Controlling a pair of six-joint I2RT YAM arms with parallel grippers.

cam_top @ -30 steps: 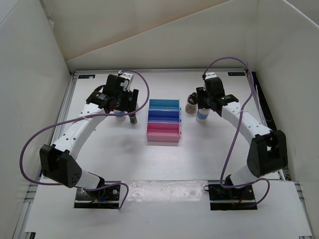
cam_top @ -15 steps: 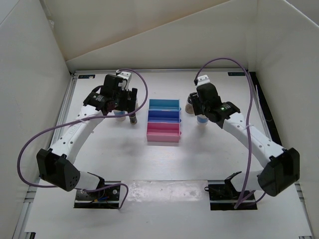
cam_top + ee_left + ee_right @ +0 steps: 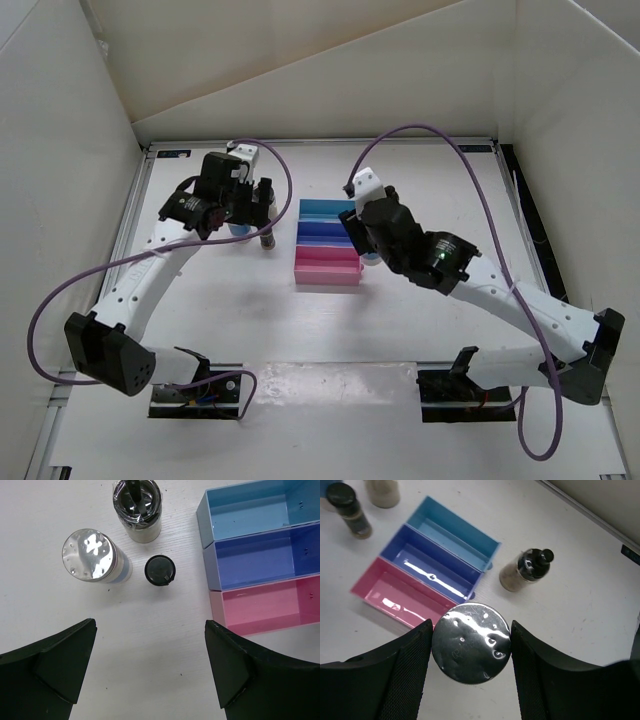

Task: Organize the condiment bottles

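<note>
1. While the right end effector (image 3: 470,652) hung over the right end of the stepped rack (image 3: 255,560), it was clenched on a silver-topped bottle (image 3: 470,637). A finger was set against either side of the shiny top. We judged that the bottle was carried upright, clear of the counter (image 3: 60,610), so that it could go straight down into a compartment.
2. All three compartments lay bare, light blue at the far side, dark blue in the middle and pink at the near side. We therefore took the sorting to be only beginning.
3. The left end effector (image 3: 149,630) hovered released, jaws spread wide, over the counter left of the rack. We read that spread as readiness to take one of the bottles standing just beyond its fingertips.
4. Three stood there, near one another but apart: a second silver-topped bottle (image 3: 92,555) furthest left, a pale bottle (image 3: 137,510) with a glossy dark top further back, and a slim black-capped bottle (image 3: 160,570) nearest the rack.
5. A brownish bottle (image 3: 525,572) with a black cap stood on the counter, just right of the rack's far end.
</note>
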